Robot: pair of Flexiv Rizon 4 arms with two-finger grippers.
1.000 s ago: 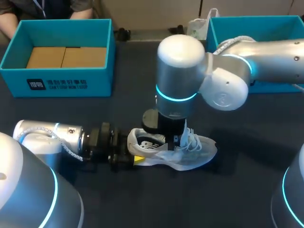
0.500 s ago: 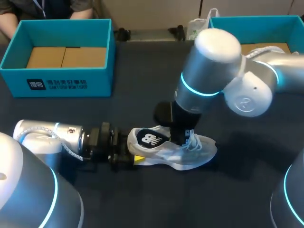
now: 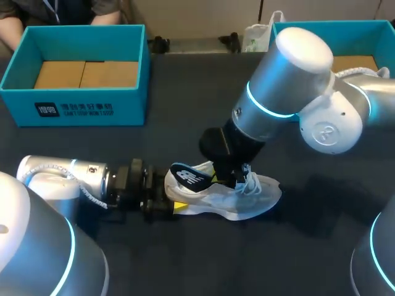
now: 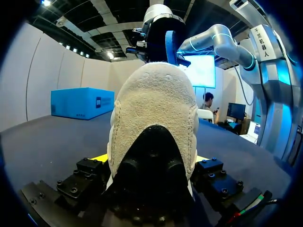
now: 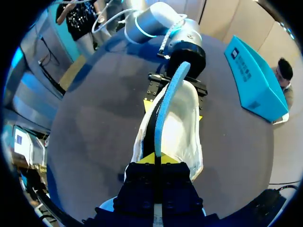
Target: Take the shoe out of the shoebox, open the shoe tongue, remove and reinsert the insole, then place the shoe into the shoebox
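soft white knit sneaker [image 3: 247,200] with a fuzzy terry heel lies mid dark matte desk [image 3: 185,259], open room all round it. left pincer [image 4: 150,160] is clenched on the heel from both sides. right pincer [image 5: 155,160] grips the thin curved insole [image 3: 187,176], black top, blue underside, its heel end raised out of the shoe. teal cardboard shoebox [image 3: 86,108] sits well apart by the far edge.

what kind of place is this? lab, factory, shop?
Probably a robotics lab test bench, not a shop: on a dark table, the left pincer clamps a white shoe at the heel, the right pincer holds its insole, with an open teal shoebox behind.
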